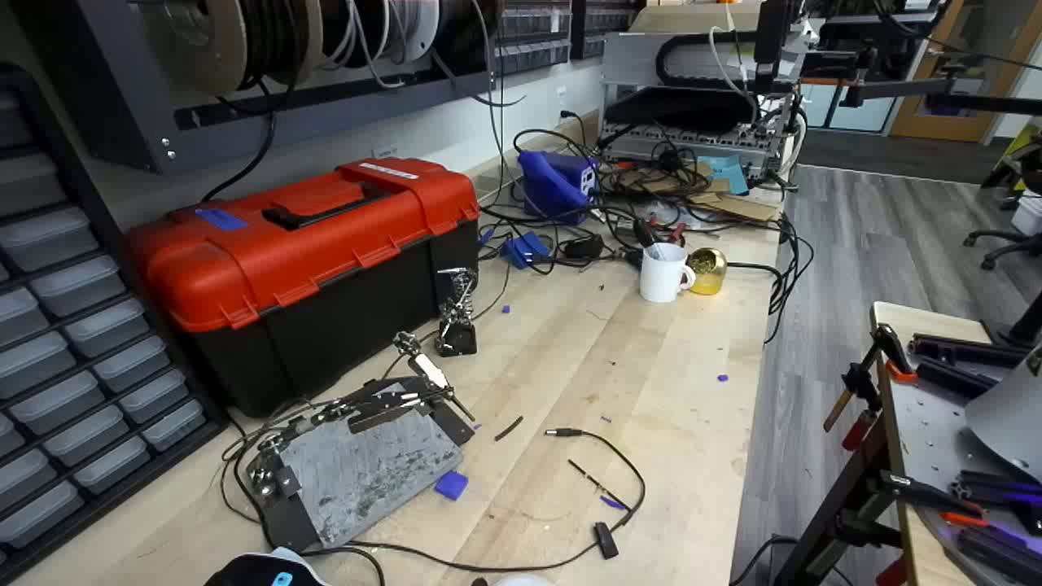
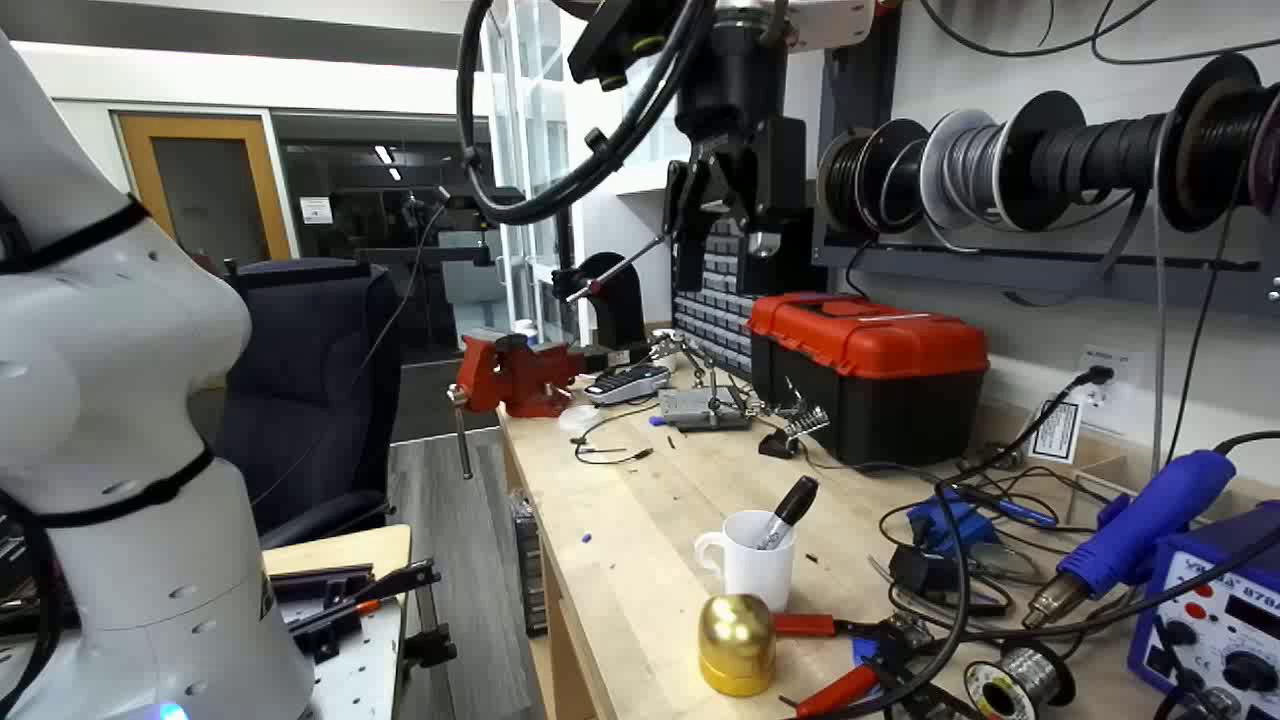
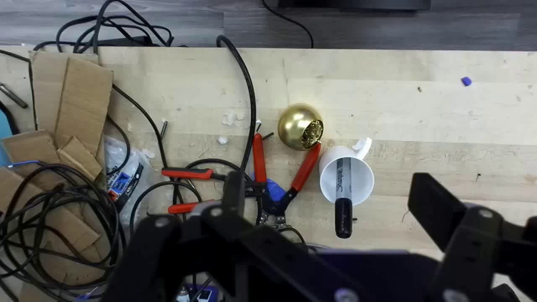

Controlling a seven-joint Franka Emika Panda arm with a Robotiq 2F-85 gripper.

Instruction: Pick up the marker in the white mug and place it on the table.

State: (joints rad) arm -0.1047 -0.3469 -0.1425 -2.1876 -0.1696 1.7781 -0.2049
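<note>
The slim grey-barrelled, black-capped marker (image 3: 343,197) leaned in the small white cylindrical mug (image 2: 757,580), its cap jutting past the rim on the side away from the mug's handle. Nothing of the task looked done, then: gripping it, drawing it out and laying it on the light wood-grain bench (image 3: 436,117) were all left. The black two-fingered claw (image 2: 726,272) hung well above the mug, its fingers wide apart, holding nothing. Just beside the mug sat a round gold metal tip cleaner (image 3: 293,126), and red-handled pliers (image 3: 306,167) crowded that same side. The bench's edge ran beyond the mug's handle, where the marker might roll off; better room seemed to lie on the mug's side away from the tip cleaner, a broad stretch of wood bearing bits like a small blue scrap (image 3: 466,81).
</note>
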